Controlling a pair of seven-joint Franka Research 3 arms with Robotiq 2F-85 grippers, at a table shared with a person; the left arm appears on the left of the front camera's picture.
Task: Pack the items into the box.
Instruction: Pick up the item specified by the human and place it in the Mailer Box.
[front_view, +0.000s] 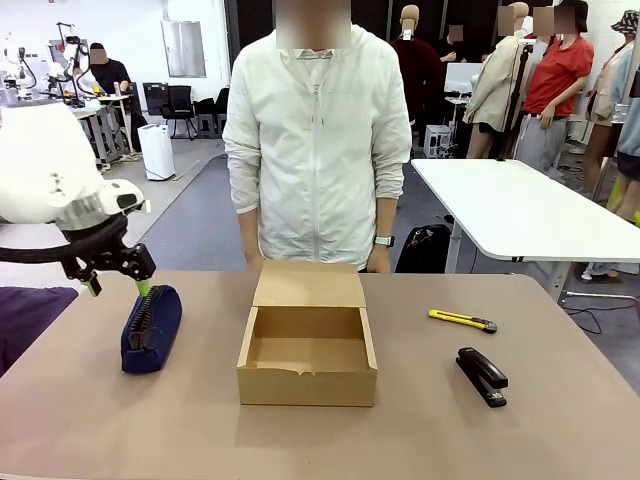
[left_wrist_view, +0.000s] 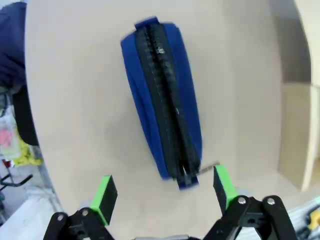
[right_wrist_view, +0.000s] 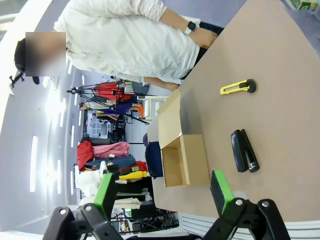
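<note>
Pouch (front_view: 151, 328), blue with a zip, lies on the table (front_view: 560, 430) at nine o'clock from the open brown box (front_view: 306, 385), and the left tool (front_view: 118, 287) hangs wide open over one end, ready to grab, so next it should go down and squeeze.

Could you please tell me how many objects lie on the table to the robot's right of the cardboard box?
2, both beside the open brown cardboard box: a yellow-and-black utility knife farther back, a black desk stapler nearer the robot. Nothing appears hidden.
</note>
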